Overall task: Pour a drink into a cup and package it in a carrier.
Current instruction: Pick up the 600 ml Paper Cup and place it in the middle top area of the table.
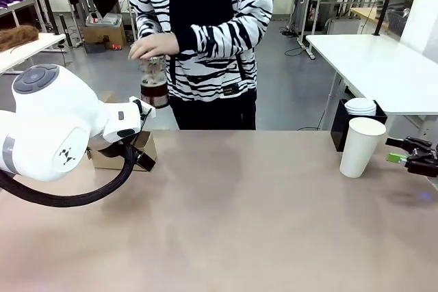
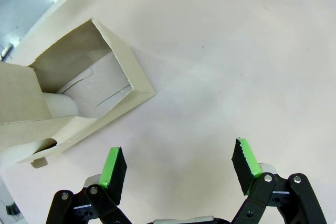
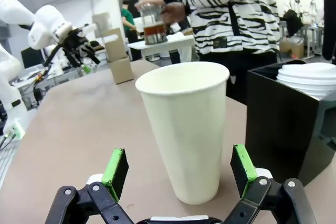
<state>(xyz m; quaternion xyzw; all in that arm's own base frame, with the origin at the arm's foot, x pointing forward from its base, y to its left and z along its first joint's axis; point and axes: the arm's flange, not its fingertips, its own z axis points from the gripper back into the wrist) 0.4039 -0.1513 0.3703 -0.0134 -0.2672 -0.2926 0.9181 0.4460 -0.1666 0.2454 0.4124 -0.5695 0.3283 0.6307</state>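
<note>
A pinkish-beige worktop (image 1: pixel 226 230) in a lab of white tables is shared by 2 robot arms and a person in a zebra-striped top (image 1: pixel 205 25) at the far side. A clear glass jug (image 1: pixel 154 81) is held at waist height in the person's hand (image 1: pixel 152 47), above the far edge of the worktop. The dark brown drink (image 1: pixel 155 92) is seen in the jug's lower half.

The white paper cup (image 1: pixel 361 147) is stood upright and open-topped at the robot's right, just beside a black box (image 1: pixel 340 128) in which white lids (image 1: pixel 361 107) are stacked. The right tool (image 1: pixel 398 150) is held level just beside the cup with its green pads spread wide apart, and nothing is gripped.

At the robot's left, the brown cardboard carrier (image 1: pixel 116 158) is partly hidden behind the left arm. From the wrist, the left tool (image 2: pixel 178 153) is seen poised over bare worktop near the carrier (image 2: pixel 123 72), its fingers wide apart and nothing between them. 1 pocket is seen open from above; a pale rounded shape inside cannot be clearly made out.
</note>
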